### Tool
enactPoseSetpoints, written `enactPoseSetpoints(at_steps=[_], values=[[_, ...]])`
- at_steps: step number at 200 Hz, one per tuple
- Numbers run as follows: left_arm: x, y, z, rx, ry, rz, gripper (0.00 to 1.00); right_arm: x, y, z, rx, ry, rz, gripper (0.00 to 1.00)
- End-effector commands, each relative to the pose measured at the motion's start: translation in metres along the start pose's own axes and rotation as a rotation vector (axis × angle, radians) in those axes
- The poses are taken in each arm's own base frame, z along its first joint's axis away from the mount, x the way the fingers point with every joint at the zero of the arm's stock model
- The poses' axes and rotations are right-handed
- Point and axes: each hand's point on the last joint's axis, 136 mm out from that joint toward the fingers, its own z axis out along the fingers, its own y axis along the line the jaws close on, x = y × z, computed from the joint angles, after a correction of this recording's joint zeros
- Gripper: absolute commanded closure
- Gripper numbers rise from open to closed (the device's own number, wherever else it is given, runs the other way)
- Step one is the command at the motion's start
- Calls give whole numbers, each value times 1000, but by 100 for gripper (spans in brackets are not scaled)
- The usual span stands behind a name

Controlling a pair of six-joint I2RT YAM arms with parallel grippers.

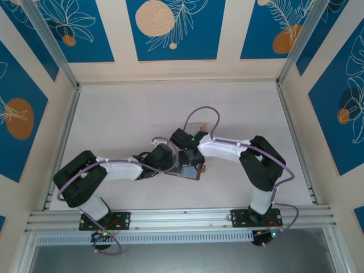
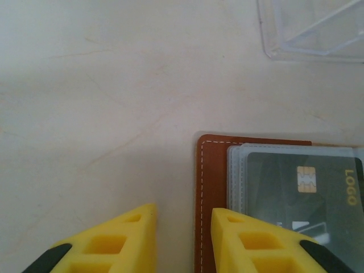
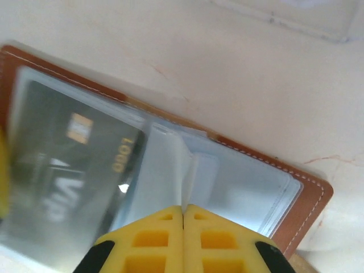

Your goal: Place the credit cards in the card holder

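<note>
Progress: one black credit card [image 2: 301, 187] sleeved in the unfolded card holder [image 2: 207, 187] (more may remain). Right claw [image 3: 182, 209] is pinched fully closed, its hold unclear; left claw [image 2: 183, 211] stands partly parted, empty.

My right tool [image 3: 182, 215] is showing yellow with black corners. The wallet [image 2: 211, 182] is showing reddish-brown with white stitching, and its card [image 2: 296, 196] is looking dark grey with gold chip and lettering. The surface [image 2: 96, 102] is looking cream, faintly veined.

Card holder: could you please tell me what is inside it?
A dark card with a gold chip lies in a clear sleeve; anything beneath that card is covered.
</note>
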Motion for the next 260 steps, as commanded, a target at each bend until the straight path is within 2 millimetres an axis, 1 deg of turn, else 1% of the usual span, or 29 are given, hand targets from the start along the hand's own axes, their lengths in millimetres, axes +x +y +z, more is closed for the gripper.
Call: enactPoseSetpoints(at_steps=[1,13,17,33,45,54,65,85,101,126,160,174,192,203,216,239,260], values=[[102,-5,-11,41,364,50,71,-9,10,-17,-7,26,-28,100],[102,-12,-13,54,354,41,71,-10,19,-20,-30,40,-34,100],[102,-14,-14,61,354,39,71,-10,23,-20,-45,49,-35,99],[102,-20,-14,74,351,29,71,-8,38,-16,-115,89,-20,89],[101,-22,-14,75,345,23,71,-5,52,-12,-183,114,-13,78],[101,-20,-15,66,342,16,71,-3,60,-9,-235,132,-4,72],[100,-15,-16,46,333,5,71,-1,69,-7,-301,151,8,69],[101,-9,-19,35,321,-9,70,-2,73,-10,-370,154,27,62],[103,-5,-21,27,321,-9,69,-4,76,-20,-439,143,26,61],[106,-3,-22,32,324,-7,67,-8,85,-41,-578,113,-5,55],[107,-1,-23,31,325,-18,65,-11,100,-51,-695,138,-33,52],[108,2,-24,24,323,-26,62,-14,110,-66,-775,128,-61,52],[109,6,-26,11,324,-30,59,-18,123,-94,-923,119,-103,53],[109,9,-28,3,322,-31,57,-21,124,-105,-966,113,-112,52],[109,12,-29,-2,318,-40,56,-23,120,-111,-961,96,-120,52],[111,19,-34,-15,315,-52,53,-24,106,-123,-955,65,-129,51],[113,28,-39,-30,313,-64,50,-27,88,-132,-933,27,-112,50]])
